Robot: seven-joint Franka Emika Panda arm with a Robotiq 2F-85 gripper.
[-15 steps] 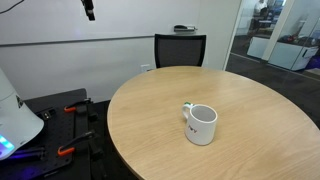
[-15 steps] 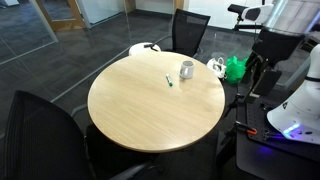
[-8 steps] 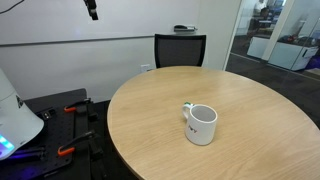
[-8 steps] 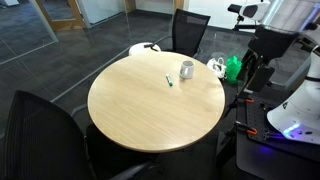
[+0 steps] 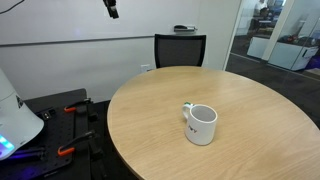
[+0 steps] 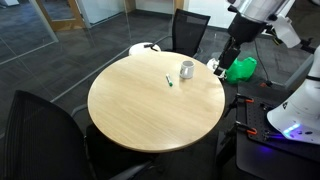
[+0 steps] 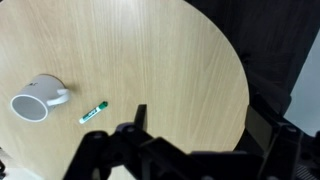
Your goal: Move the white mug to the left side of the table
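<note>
The white mug (image 5: 200,124) stands upright on the round light-wood table (image 5: 150,105), handle towards the wall. In an exterior view the mug (image 6: 186,69) is near the table's (image 6: 140,110) far edge, with a green-and-white marker (image 6: 169,81) beside it. In the wrist view the mug (image 7: 35,98) and the marker (image 7: 93,112) are at the left, on the table (image 7: 160,50). My gripper (image 7: 200,125) is open and empty, high above the table's edge, well apart from the mug. It also shows in both exterior views (image 6: 227,52) (image 5: 111,8).
Black office chairs stand round the table (image 5: 180,48) (image 6: 190,30) (image 6: 35,125). A green object (image 6: 240,68) lies on the floor beyond the table. A robot base with clamps (image 5: 20,125) is beside it. Glass walls are behind.
The arm has swung in from outside the table towards its edge and the gripper has risen slightly. The mug and the marker have not moved.
</note>
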